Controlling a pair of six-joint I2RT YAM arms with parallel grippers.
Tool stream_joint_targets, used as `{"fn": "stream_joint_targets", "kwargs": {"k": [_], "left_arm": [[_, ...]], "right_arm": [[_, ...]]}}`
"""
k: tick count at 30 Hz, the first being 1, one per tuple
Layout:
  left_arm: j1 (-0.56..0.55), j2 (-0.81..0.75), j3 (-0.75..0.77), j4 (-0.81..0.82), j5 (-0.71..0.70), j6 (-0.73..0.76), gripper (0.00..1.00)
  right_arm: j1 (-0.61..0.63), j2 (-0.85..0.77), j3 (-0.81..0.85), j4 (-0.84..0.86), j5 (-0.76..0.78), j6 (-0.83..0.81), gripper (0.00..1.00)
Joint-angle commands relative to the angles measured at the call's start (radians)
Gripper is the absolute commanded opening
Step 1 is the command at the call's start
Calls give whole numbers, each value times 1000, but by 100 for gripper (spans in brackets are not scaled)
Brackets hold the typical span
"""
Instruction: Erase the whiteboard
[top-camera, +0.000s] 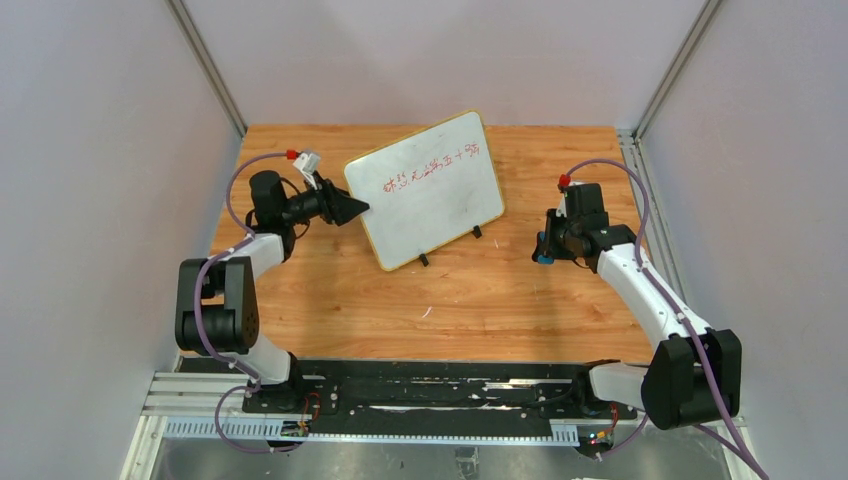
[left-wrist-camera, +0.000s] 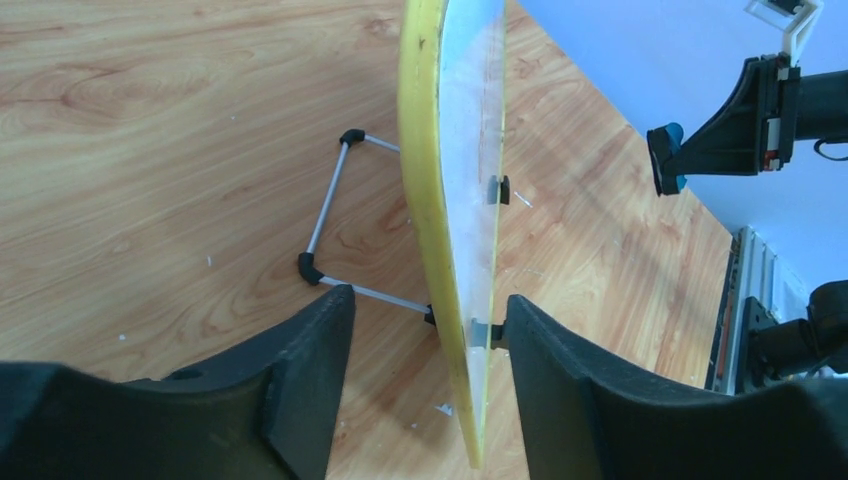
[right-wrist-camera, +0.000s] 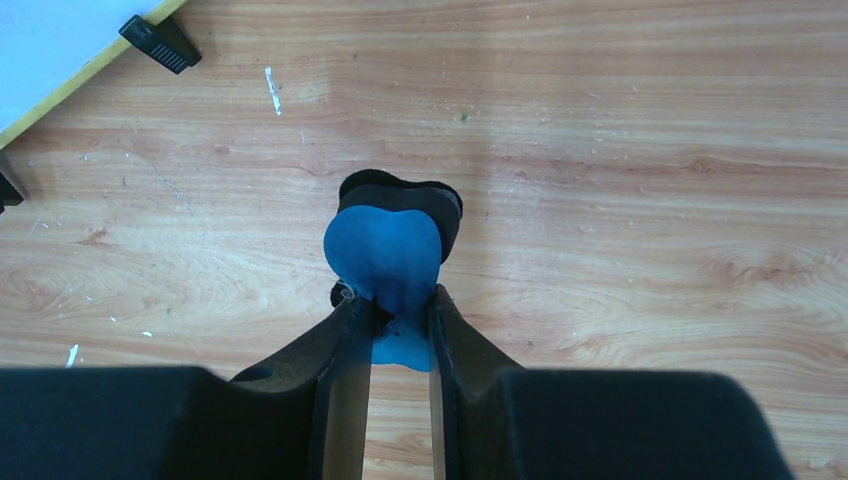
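The whiteboard, yellow-framed, stands tilted at mid-table on two black feet, with red handwriting across its upper half. My left gripper straddles its left edge. In the left wrist view the board's yellow edge runs between the open jaws: there is a gap on the left and the right finger is close to a black clip. My right gripper hovers to the right of the board, shut on a blue eraser with a black pad. A corner of the board shows at the upper left of the right wrist view.
The board's wire stand rests on the wooden table behind it. Grey enclosure walls close in on the left, back and right. A black and metal rail carries both arm bases at the near edge. The right arm shows beyond the board.
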Motion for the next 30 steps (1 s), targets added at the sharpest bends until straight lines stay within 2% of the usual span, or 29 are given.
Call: {"fn": "stream_joint_targets", "kwargs": {"k": [1, 7, 14, 17, 23, 30], "left_arm": [[-15, 14, 24, 75, -5, -31, 59], [-15, 10, 12, 87, -6, -35, 34], [-15, 18, 6, 87, -12, -28, 17], [-15, 25, 7, 81, -13, -20, 8], [-15, 28, 11, 32, -22, 26, 0], [-15, 60, 24, -12, -30, 62, 0]], "right_arm": [[26, -18, 20, -16, 22, -12, 0], [26, -21, 19, -17, 30, -12, 1], [25, -15, 39, -2, 50, -23, 1], [25, -28, 34, 79, 41, -35, 1], [25, 6, 67, 241, 50, -61, 1], [23, 172, 212, 310, 17, -103, 1]]}}
